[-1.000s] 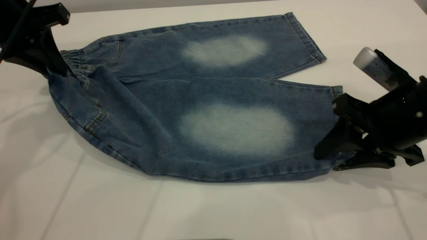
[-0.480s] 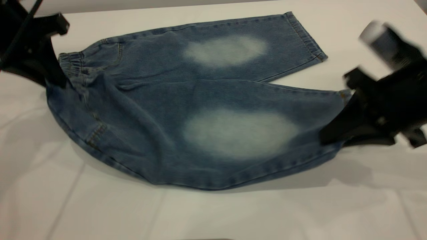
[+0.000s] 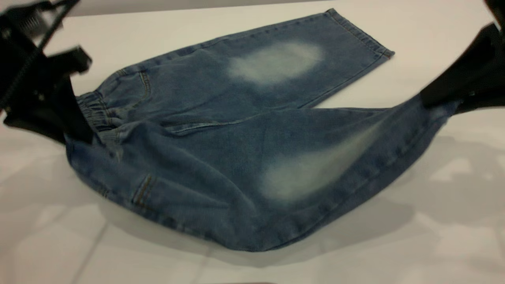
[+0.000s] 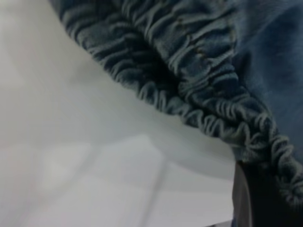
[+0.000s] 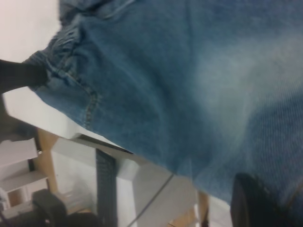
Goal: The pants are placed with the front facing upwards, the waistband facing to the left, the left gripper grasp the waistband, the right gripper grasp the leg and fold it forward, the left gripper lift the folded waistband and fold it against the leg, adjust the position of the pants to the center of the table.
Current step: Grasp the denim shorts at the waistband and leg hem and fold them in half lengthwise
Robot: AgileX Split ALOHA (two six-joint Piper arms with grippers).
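While lifted: near leg of the pants (image 3: pixel 244 165) hangs above the table (image 3: pixel 355 252).
Left gripper (image 3: pixel 75 130): clamped on waistband (image 3: pixel 96 114).
Right gripper (image 3: pixel 438 103): clamped on leg hem.

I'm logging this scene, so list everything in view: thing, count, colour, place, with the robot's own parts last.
pants: one, blue denim with a pale faded patch on each leg, spread across the middle of the table, near leg raised off the surface at both ends, far leg lying flat.
waistband: one, gathered blue denim, at the left end of the pants, pinched and raised.
table: one, white, under everything.
left hand: one, black, at the table's left side, shut on the waistband.
right hand: one, black, at the right edge of the exterior view, shut on the hem end of the near leg, held above the table.
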